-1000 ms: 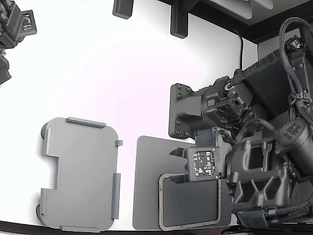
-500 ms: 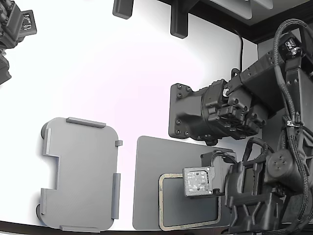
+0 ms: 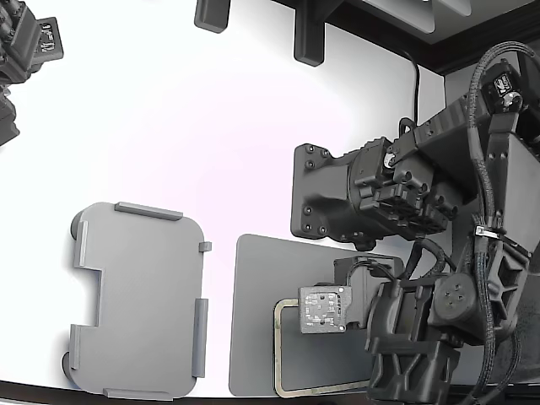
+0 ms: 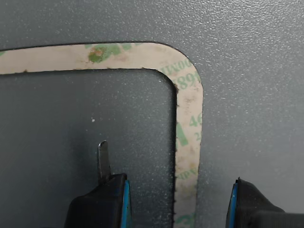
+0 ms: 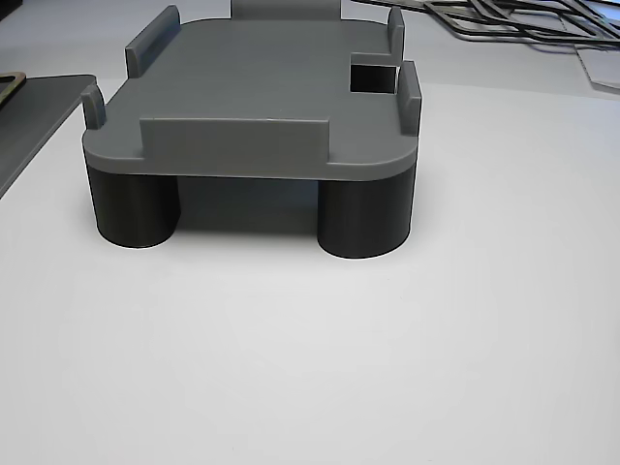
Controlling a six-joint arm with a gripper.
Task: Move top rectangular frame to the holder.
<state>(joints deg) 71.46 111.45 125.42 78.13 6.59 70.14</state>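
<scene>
The top rectangular frame (image 4: 189, 118) is a thin beige outline with greenish print, lying flat on a dark grey mat (image 3: 253, 321). In the exterior view its left and bottom sides show while my arm (image 3: 422, 337) covers most of the rest. My gripper (image 4: 175, 204) is open just above it, one finger (image 4: 102, 199) inside the outline and the other (image 4: 251, 206) outside, with one side strip between them. A thin metal blade (image 4: 103, 159) sticks out from the inner finger. The light grey holder (image 3: 139, 299) lies bare at the exterior view's left, apart from the mat.
The holder (image 5: 262, 97) stands raised on dark round legs with edge tabs around it. Several loose thin frames (image 5: 523, 24) lie behind it in the other view. A black mounting block (image 3: 321, 194) sits behind the mat, and a second arm's head (image 3: 25, 51) hangs in the top left corner.
My arm has swung down and toward the exterior view's left over the frame. The wrist camera block now sits lower, above the frame's far side. The frame and holder have not moved.
</scene>
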